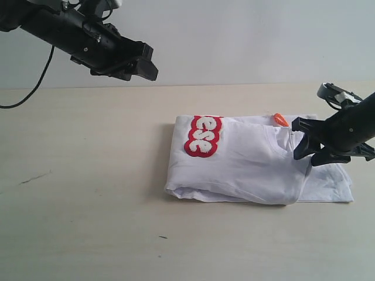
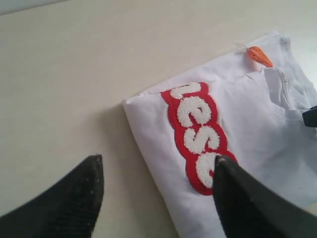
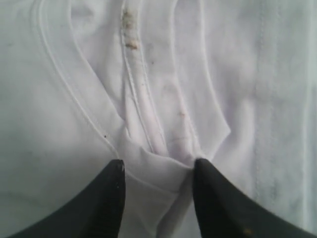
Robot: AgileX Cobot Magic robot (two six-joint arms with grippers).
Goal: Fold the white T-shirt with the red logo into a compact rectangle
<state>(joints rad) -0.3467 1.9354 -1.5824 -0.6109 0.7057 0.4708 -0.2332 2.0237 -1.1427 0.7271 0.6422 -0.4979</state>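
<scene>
Now the right hand (image 1: 309, 159) pinches the white T-shirt (image 1: 246, 161); left hand (image 1: 145, 65) hovers wide.

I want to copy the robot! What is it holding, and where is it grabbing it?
The right gripper pinches a bunched fold of the white T-shirt at its collar end. The left gripper is open, holding nothing.

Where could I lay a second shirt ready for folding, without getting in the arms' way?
The pale beige tabletop left of the folded white cotton T-shirt is bare, beneath the raised open left gripper; the strip in front of the shirt is bare too. Crowded: the shirt's right end, where the right gripper pinches fabric.
</scene>
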